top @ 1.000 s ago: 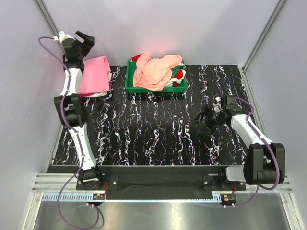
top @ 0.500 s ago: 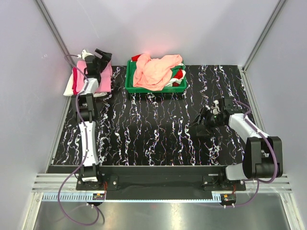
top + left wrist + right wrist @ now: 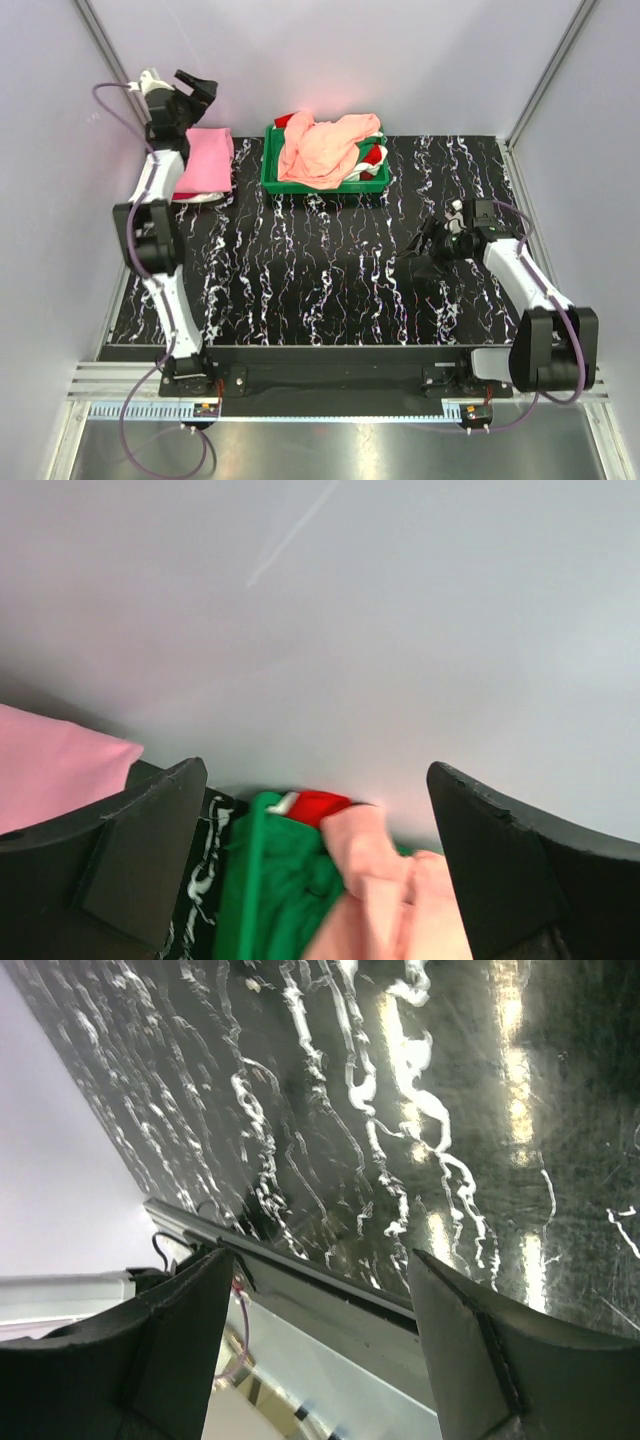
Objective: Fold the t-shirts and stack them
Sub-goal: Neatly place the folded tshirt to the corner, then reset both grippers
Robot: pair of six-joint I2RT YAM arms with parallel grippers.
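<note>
Closest to me, the right gripper (image 3: pixel 432 245) hangs low over the marbled black worktop (image 3: pixel 300 290). Its jaws stand well apart with nothing between them, only bare surface beneath. Every shirt lies well beyond it, off to its far left.

Further back, the left gripper (image 3: pixel 197 84) is raised high near the rear wall, spread wide and empty. Just below it, on its near side, lies the folded pink t-shirt (image 3: pixel 205 160), resting on what looks like other folded layers, with a sliver of red and white showing at the near edge. To this gripper's right, and lower down, sits the green tray (image 3: pixel 272 182), heaped with the crumpled peach t-shirt (image 3: pixel 320 150) and crimson cloth (image 3: pixel 284 121) poking out behind.

I think the trouble lies in that heap. The garments are tangled, so a pinch into the peach one could lift two at once, or snag the tray's rim and drag it. The left arm also passes right over the pink pile, and a low sweep could scuff it askew. The wall is also near that gripper.
</note>
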